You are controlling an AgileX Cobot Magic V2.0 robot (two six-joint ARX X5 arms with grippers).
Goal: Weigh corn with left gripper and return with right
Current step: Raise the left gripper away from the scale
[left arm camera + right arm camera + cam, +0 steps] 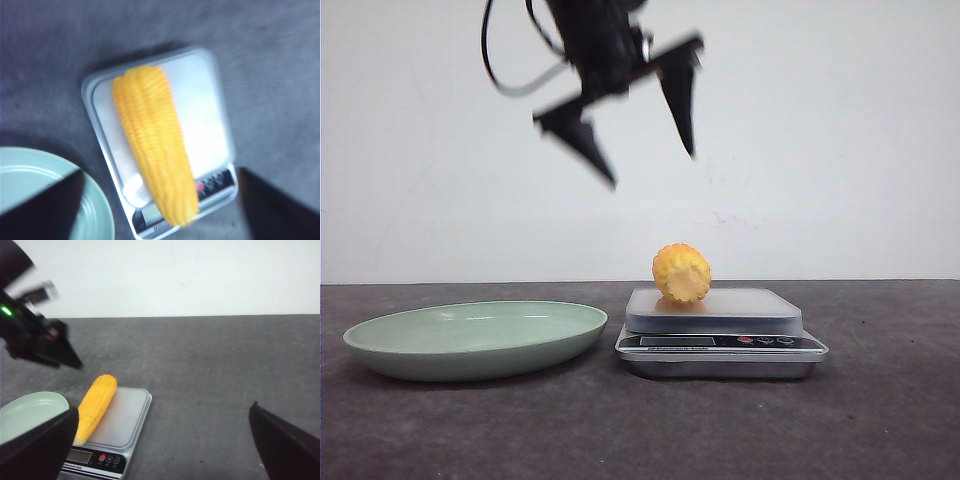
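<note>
I see the corn (pixel 681 272) yellow-orange with ribbed kernel rows, on a silver-grey scale (pixel 720 330) with red and dark buttons. Plate (pixel 475 338) pale green, table (pixel 880 420) dark grey, wall white, left gripper (pixel 645 145) black.

Corn (pixel 681 272): yellow-orange cob with rows of kernels; paler round cut end faced the front camera; in the wrist views (pixel 154 145) (pixel 96 406) it showed as a long tapered cob.
Corn pose: lay on its side, lengthwise front to back, on the platform of the scale (pixel 720 330); its near end overhung the display edge; free of any grip.
Left gripper (pixel 645 150): black, two thin pointed fingers, dark cables; a small green light showed in the right wrist view (pixel 45 347).
Left gripper state: fingers spread wide apart, nothing between them.
Left gripper position: high above the corn, well apart from it; motion-blurred.
</note>
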